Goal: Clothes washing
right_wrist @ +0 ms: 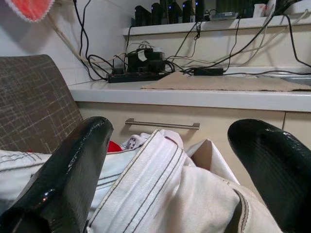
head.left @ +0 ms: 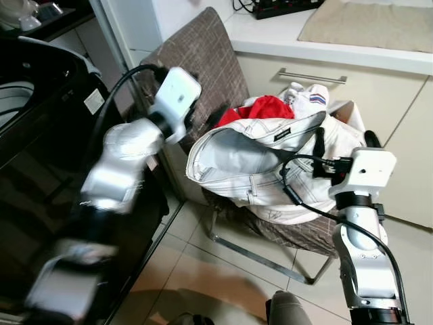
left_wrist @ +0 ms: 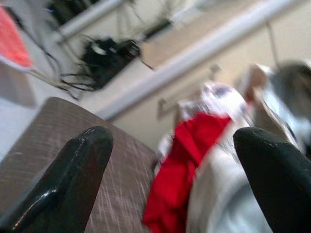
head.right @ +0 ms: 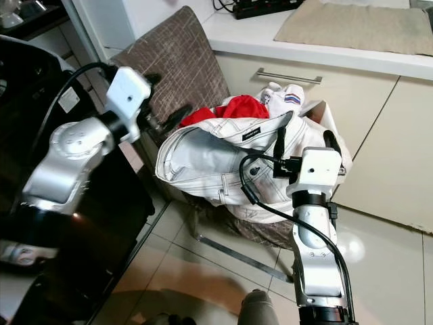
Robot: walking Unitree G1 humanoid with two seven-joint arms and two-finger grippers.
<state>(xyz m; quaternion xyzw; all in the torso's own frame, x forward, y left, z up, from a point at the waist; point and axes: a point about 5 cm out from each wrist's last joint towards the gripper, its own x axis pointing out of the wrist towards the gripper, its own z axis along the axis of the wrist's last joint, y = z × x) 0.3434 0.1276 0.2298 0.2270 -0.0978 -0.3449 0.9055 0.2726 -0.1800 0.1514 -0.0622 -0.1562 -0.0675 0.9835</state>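
Note:
A pile of clothes lies on the seat of a brown fabric chair (head.left: pixel 203 54). On top is a large white garment (head.left: pixel 250 156) with dark stitching. Behind it are a red garment (head.left: pixel 264 108) and a white piece with a blue stripe (head.left: pixel 312 97). My left gripper (head.right: pixel 166 101) is raised beside the chair's backrest, open, level with the red garment (left_wrist: pixel 189 160) and holding nothing. My right gripper (head.left: pixel 344 139) is at the front right of the pile, open, with its fingers straddling a fold of the white garment (right_wrist: pixel 160 179).
A black washing machine (head.left: pixel 40 135) stands close on the left. Behind the chair runs a white counter (head.left: pixel 284 34) with a drawer handle (head.left: pixel 311 76), a beige mat (head.left: pixel 365 24) and a power strip with cables (right_wrist: pixel 141 75). Tiled floor (head.left: pixel 203 271) lies in front of the chair.

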